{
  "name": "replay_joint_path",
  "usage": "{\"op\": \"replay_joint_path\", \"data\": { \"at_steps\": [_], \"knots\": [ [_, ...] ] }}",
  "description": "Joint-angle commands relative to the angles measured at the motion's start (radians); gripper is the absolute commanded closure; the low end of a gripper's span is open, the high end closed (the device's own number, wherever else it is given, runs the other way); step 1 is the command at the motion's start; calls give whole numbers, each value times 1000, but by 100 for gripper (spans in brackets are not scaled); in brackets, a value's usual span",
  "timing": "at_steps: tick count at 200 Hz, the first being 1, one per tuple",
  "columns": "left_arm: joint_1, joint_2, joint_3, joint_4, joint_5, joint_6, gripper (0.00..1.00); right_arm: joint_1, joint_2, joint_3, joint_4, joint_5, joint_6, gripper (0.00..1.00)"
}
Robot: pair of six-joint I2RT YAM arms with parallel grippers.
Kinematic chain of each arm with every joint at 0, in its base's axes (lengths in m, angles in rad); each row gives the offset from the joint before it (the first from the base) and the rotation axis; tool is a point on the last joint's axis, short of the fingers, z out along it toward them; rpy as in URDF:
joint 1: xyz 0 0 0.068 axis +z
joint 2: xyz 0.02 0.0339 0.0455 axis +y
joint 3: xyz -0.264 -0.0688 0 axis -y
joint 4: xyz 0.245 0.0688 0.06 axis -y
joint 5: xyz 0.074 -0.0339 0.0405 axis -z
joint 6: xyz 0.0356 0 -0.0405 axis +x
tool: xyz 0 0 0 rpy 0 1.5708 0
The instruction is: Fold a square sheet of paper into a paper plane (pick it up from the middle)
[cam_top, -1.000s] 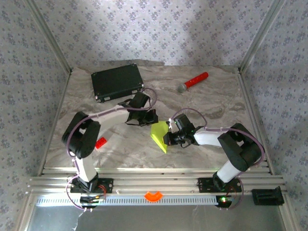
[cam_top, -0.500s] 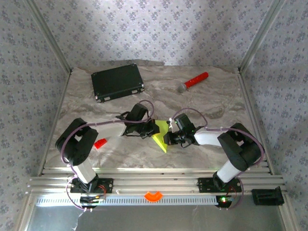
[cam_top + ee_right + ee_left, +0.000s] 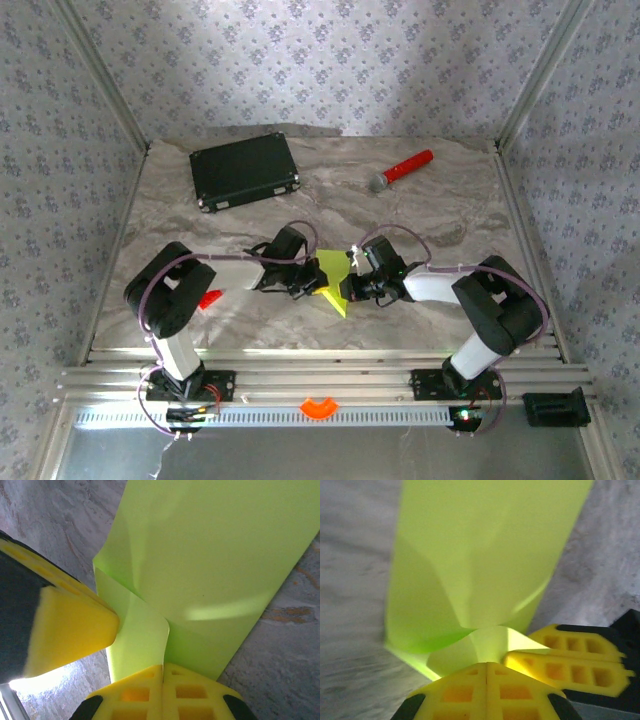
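The square sheet of paper (image 3: 332,276) is lime yellow-green, folded into a pointed wedge and held up off the marble table at its middle. My right gripper (image 3: 351,287) is shut on it; in the right wrist view a curled flap of the sheet (image 3: 215,555) runs into the seam of the right gripper (image 3: 163,667). My left gripper (image 3: 312,288) is shut, its tips against the paper's other side. In the left wrist view the left gripper (image 3: 487,664) touches a folded flap of the paper (image 3: 480,555), with the right gripper's yellow fingers (image 3: 565,667) close beside it.
A black case (image 3: 244,170) lies at the back left. A red-handled microphone (image 3: 402,170) lies at the back right. A small red block (image 3: 209,297) sits by the left arm's elbow. Metal frame posts stand at the table's sides.
The left arm has swung forward and down from behind the paper until its shut tips meet the sheet. The right gripper and the paper have stayed in place.
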State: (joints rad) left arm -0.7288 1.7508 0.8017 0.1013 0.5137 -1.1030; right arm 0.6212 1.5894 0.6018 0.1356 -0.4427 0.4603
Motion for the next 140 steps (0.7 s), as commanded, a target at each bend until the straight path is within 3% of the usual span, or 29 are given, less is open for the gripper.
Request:
{"op": "replay_joint_path", "data": {
  "at_steps": [1, 68, 140],
  "knots": [
    [-2, 6, -15, -55, -45, 27, 99, -6, 9, -16, -44, 18, 6, 100],
    [-15, -84, 44, -107, -68, 70, 94, -5, 4, -23, -51, 22, 5, 100],
    [-42, 1, 52, -75, -56, 52, 96, -5, 0, -27, -51, 25, 6, 100]
  ]
}}
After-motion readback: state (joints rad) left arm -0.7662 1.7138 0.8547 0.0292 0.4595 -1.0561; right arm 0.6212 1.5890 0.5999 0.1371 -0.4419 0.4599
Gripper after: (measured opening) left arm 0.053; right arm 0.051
